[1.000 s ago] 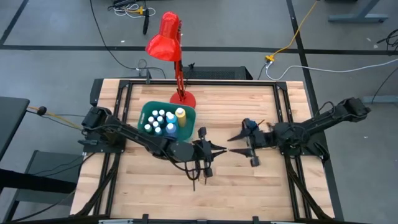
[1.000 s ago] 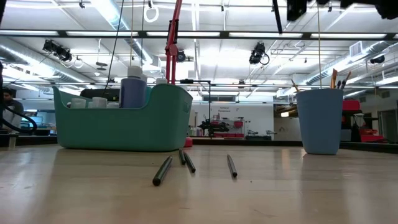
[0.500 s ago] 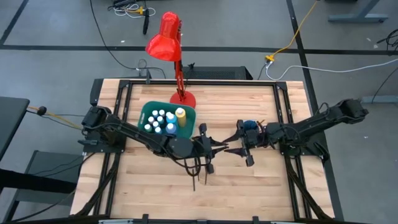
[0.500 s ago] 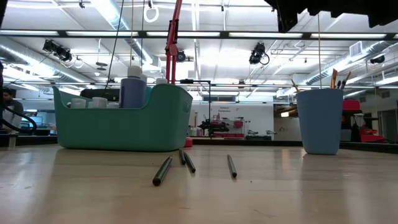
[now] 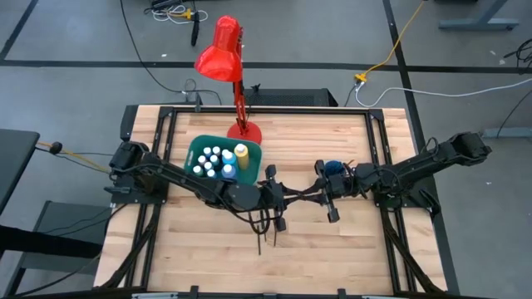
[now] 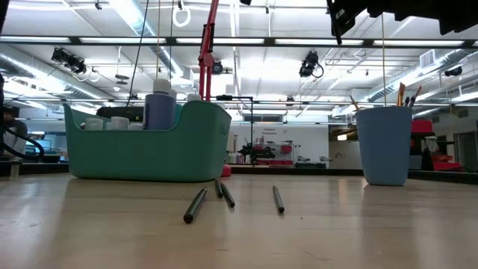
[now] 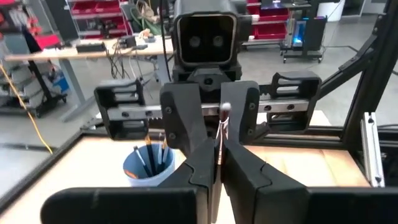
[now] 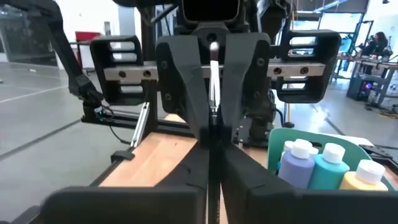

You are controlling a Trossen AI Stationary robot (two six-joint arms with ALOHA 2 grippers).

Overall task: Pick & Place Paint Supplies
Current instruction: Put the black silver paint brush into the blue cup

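Fingers of both arms pinch one brush (image 7: 219, 134) mid-table, beside the teal bin (image 5: 253, 155).

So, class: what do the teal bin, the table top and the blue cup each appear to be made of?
Teal bin: probably moulded plastic, with smooth matte walls, rounded corners and one even colour.
Table top: wood, apparently a butcher-block slab, with pale glued strips and visible grain, lightly sealed.
Blue cup: likely plastic, opaque with a plain, dull, even surface; paper cannot be ruled out.
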